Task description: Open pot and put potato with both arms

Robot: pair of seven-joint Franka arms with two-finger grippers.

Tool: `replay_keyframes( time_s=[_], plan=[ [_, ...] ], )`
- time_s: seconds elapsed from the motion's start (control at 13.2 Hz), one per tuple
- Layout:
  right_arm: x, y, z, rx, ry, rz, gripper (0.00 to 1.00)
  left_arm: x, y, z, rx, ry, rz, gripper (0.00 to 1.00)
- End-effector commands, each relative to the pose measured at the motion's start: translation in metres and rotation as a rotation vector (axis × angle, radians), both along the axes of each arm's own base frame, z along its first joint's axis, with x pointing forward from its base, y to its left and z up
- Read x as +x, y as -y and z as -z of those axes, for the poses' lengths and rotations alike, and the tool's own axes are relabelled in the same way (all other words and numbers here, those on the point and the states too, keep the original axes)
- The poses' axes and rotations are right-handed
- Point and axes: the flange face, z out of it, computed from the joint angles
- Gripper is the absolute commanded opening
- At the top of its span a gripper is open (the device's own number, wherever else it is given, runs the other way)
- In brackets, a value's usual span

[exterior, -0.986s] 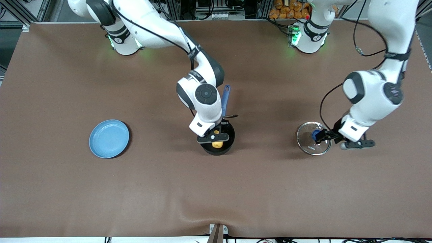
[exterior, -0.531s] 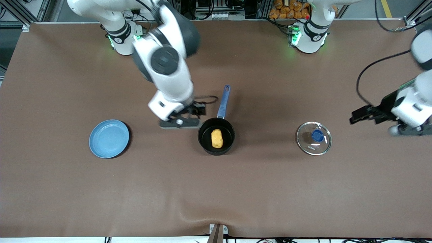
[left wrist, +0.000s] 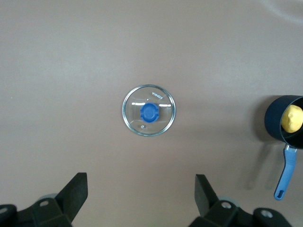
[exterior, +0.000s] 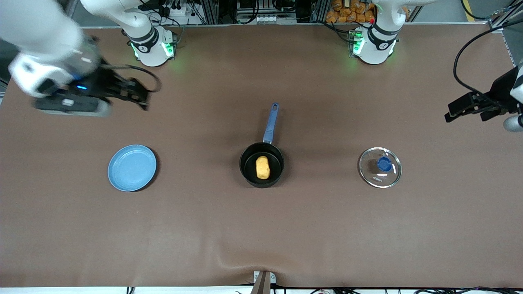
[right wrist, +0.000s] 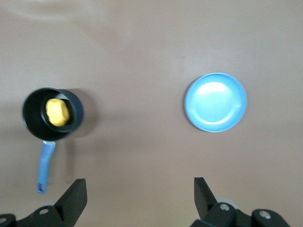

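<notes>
One potato (exterior: 262, 168) lies in one pot (exterior: 261, 164); both hands spread, empty.

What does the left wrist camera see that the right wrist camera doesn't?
Only the left wrist view shows the glass lid with its blue knob, lying on the table. Only the right wrist view shows the light-blue plate. Both show the open black pot with the potato inside, its blue handle, and their own open gripper's fingertips.
</notes>
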Motion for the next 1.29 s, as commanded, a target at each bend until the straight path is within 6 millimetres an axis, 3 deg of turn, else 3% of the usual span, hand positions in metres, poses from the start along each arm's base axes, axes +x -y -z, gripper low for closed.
replay_keyframes(
  time_s=[0.0, 0.15, 0.3, 0.45, 0.68, 1.06, 1.21],
  plan=[
    [-0.015, 0.086, -0.003, 0.004, -0.036, -0.08, 1.0, -0.02, 0.003, -0.025, 0.027, 0.019, -0.005, 1.0],
    [-0.018, 0.144, 0.009, 0.004, -0.065, -0.019, 1.0, -0.035, 0.004, -0.027, 0.03, -0.011, -0.014, 1.0],
    [-0.012, 0.168, 0.021, -0.002, -0.048, 0.025, 1.0, -0.04, 0.003, -0.019, 0.033, -0.039, -0.016, 1.0],
    [-0.011, 0.177, 0.027, -0.017, -0.05, 0.04, 1.0, -0.045, 0.003, -0.015, 0.034, -0.049, -0.018, 1.0],
    [-0.017, 0.162, 0.014, -0.038, -0.039, 0.008, 1.0, -0.061, 0.007, -0.005, 0.036, -0.039, -0.011, 1.0],
    [-0.016, 0.136, 0.006, -0.098, -0.041, -0.08, 1.0, -0.061, 0.016, -0.003, 0.084, -0.038, -0.001, 1.0],
    [-0.015, 0.135, 0.007, -0.106, -0.043, -0.084, 1.0, -0.061, 0.02, -0.002, 0.089, -0.042, 0.007, 1.0]
  ],
)
